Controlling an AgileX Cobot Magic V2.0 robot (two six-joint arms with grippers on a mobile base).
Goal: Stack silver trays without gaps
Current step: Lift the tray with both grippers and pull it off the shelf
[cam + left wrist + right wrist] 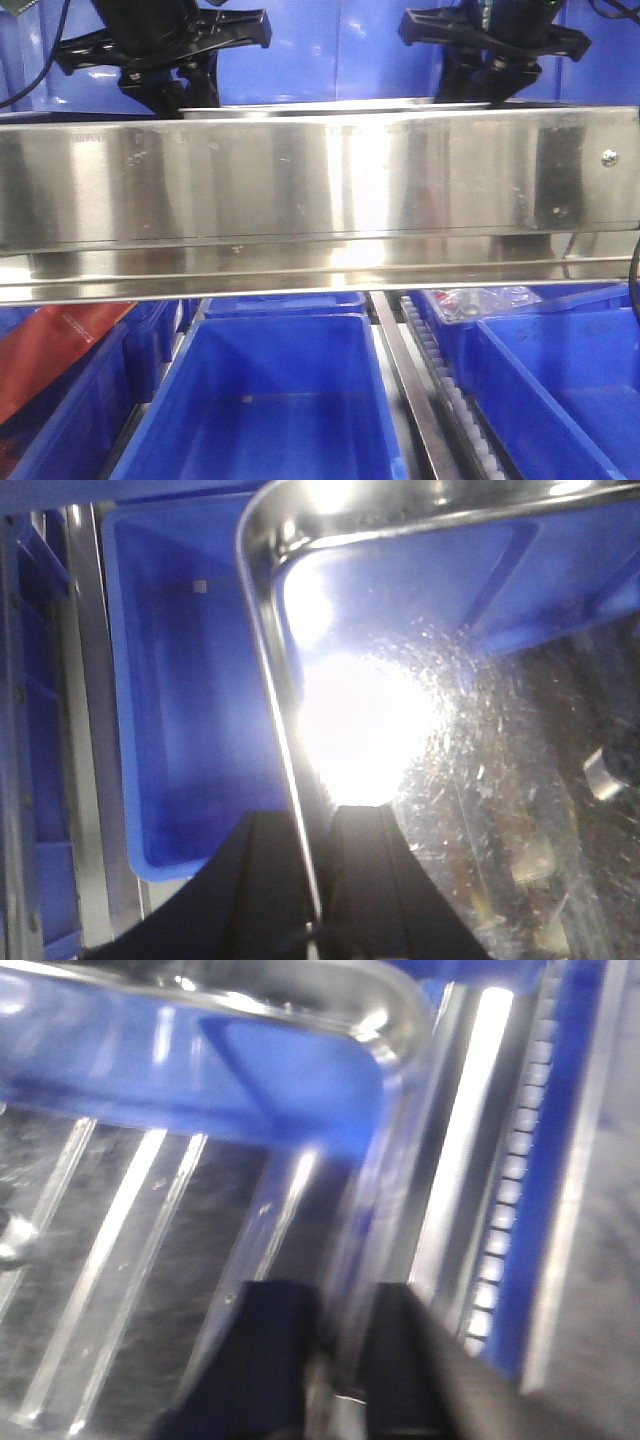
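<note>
A silver tray (450, 780) with a thin rolled rim is held between both grippers above a blue bin (180, 700). My left gripper (312, 825) is shut on the tray's left rim, one finger inside the wall and one outside. On the opposite side, my right gripper (345, 1310) is shut on the right rim of the tray (150, 1220), near its rounded corner. In the front view only the tray's top edge (320, 108) shows behind a steel band, with the left gripper (170, 90) and right gripper (485, 85) at its ends.
A long brushed-steel band (320, 190) with a screw crosses the front view and hides most of the tray. Blue bins (270, 400) fill the rack below, one holding a red-brown packet (60, 350). A roller track (510, 1180) runs right of the tray.
</note>
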